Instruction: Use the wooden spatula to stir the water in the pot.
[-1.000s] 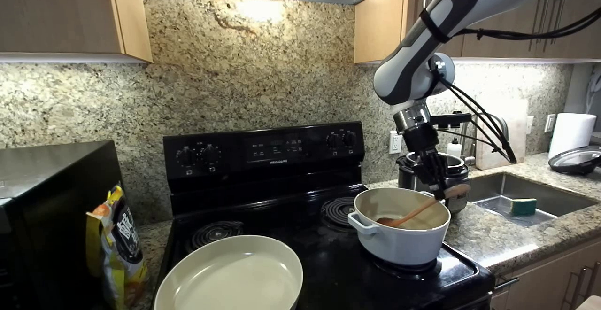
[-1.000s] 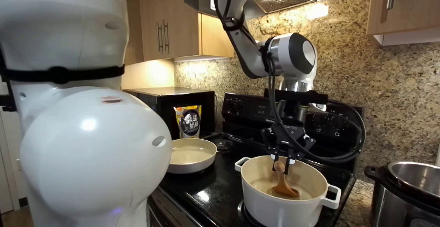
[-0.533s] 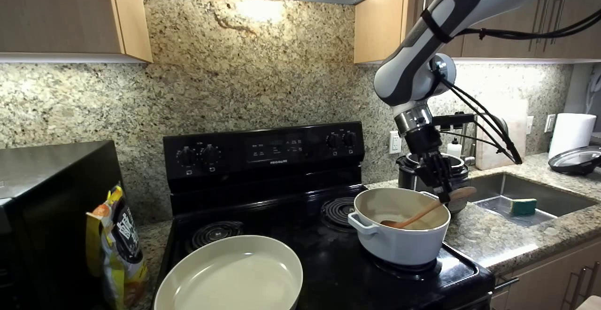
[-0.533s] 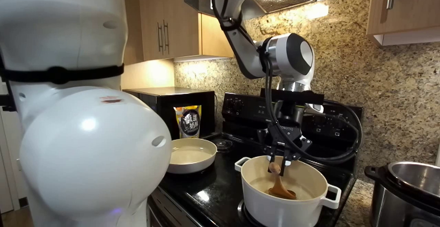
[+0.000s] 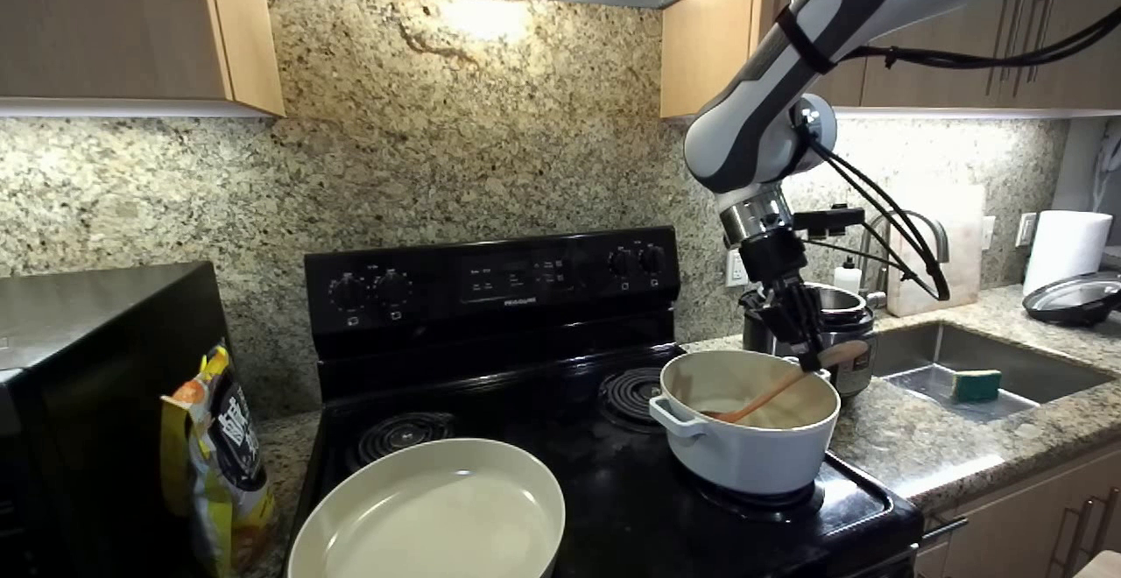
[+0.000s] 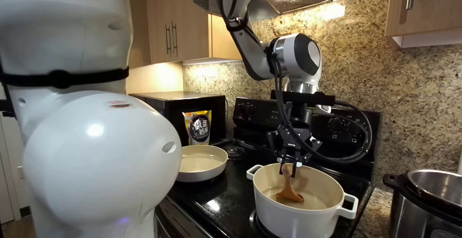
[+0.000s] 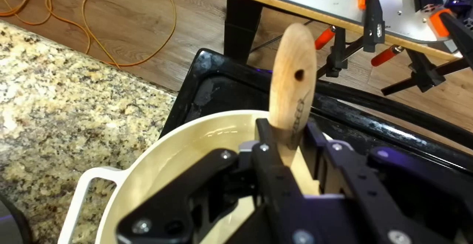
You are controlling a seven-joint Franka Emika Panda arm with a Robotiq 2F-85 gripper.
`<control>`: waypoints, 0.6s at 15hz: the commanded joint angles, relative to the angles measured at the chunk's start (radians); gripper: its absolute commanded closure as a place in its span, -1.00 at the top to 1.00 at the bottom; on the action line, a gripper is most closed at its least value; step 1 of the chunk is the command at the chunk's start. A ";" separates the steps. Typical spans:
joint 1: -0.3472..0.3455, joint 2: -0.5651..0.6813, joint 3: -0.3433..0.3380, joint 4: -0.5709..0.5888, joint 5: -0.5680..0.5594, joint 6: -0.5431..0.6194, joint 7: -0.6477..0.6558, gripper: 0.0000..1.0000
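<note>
The white pot (image 5: 744, 460) stands on the stove and also shows in an exterior view (image 6: 296, 221) and in the wrist view (image 7: 120, 192). Water is visible in it. My gripper (image 6: 287, 172) is just above the pot's rim, shut on the handle of the wooden spatula (image 6: 288, 193). The spatula leans, its blade low in the pot at the water. Its handle end sticks out past the fingers in the wrist view (image 7: 293, 74). The fingers (image 7: 288, 131) press on both sides of the handle. The blade is hidden in the wrist view.
A large shallow cream pan (image 5: 438, 517) sits on the stove beside the pot. A steel cooker (image 6: 415, 209) stands on the counter at the pot's other side. A sink (image 5: 1007, 359) with a sponge (image 5: 976, 384) lies beyond. A snack bag (image 5: 229, 464) leans by the microwave.
The gripper and spatula have moved only a little. In an exterior view the blade has moved left; in an exterior view the gripper went slightly right, then back left. The grip is unchanged.
</note>
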 commanded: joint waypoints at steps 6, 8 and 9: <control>-0.036 0.030 -0.035 0.044 -0.007 -0.021 -0.013 -0.88; -0.042 0.033 -0.041 0.039 -0.011 -0.032 -0.010 -0.88; -0.043 0.034 -0.042 0.036 -0.014 -0.040 -0.007 -0.88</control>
